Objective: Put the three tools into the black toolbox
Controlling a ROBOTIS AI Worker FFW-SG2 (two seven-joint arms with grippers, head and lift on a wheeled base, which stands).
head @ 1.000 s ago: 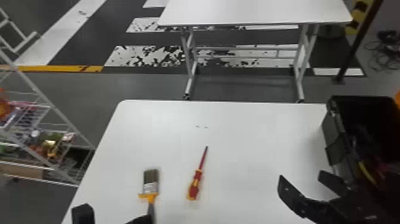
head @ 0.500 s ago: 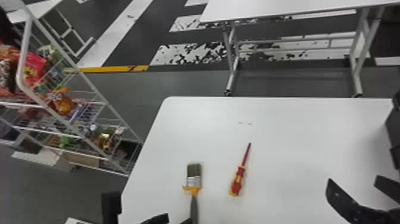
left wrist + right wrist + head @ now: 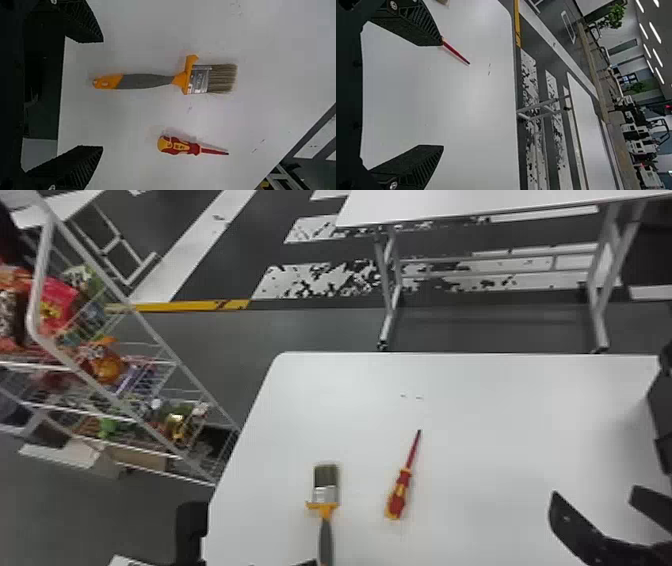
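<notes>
In the head view my left gripper [image 3: 250, 546] is open at the bottom edge, near the paintbrush [image 3: 326, 495]. My right gripper [image 3: 595, 493] stands open at the lower right, well right of the red and yellow screwdriver [image 3: 400, 495]. Part of the black toolbox [image 3: 661, 415] shows at the right edge. In the left wrist view the open left gripper [image 3: 102, 94] has nothing between its fingers; the paintbrush [image 3: 146, 80] lies beyond the tips, beside the screwdriver [image 3: 182, 147]. The open right gripper [image 3: 442, 95] is empty, one finger covering the screwdriver's [image 3: 457, 53] handle in the right wrist view.
Both tools lie apart on the white table [image 3: 475, 400]. A wire rack [image 3: 150, 335] with colourful packages stands left of it on the floor. Another white table [image 3: 475, 205] is farther back.
The head view has swung left: the toolbox has slid mostly past the right edge and more of the rack shows. The left gripper is slightly lower. Paintbrush and screwdriver still lie on the table.
</notes>
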